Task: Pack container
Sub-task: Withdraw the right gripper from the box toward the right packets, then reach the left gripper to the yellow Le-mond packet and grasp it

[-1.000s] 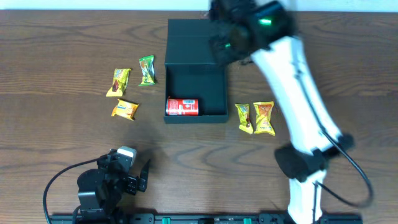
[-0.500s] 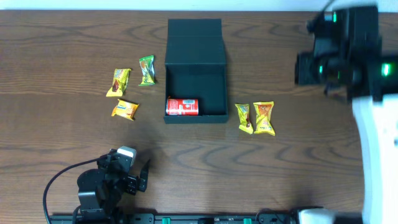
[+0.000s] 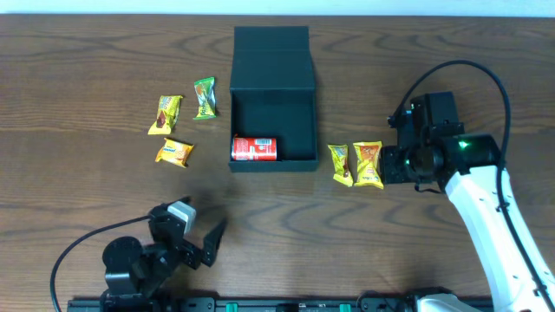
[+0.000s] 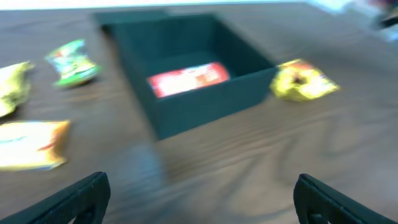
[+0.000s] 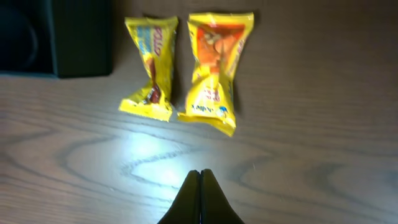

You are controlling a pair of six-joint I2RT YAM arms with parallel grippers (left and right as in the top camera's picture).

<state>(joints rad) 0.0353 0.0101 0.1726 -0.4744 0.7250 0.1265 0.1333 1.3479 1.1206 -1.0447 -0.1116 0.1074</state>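
Note:
The container (image 3: 272,108) is a black square box in the middle of the table, with its flap lid (image 3: 270,48) folded back. A red can (image 3: 254,148) lies in its near-left corner. Three snack packets (image 3: 173,152) lie to its left and two (image 3: 368,164) to its right. My right gripper (image 3: 392,165) is shut and empty just right of those two packets; in the right wrist view its tips (image 5: 200,177) point at them (image 5: 214,71). My left gripper (image 3: 198,232) stands wide open and empty near the front edge. Its fingers (image 4: 81,199) frame bare table short of the container (image 4: 186,106).
The left wrist view is blurred but shows the can (image 4: 189,79), a green packet (image 4: 74,62), an orange one (image 4: 31,146) and a yellow one (image 4: 305,81) around the box. A black cable (image 3: 65,260) loops beside the left arm's base.
The right arm swung from above the container's lid out to the right, then down to well above the table beside the two right-hand packets. The left gripper shifted slightly right.

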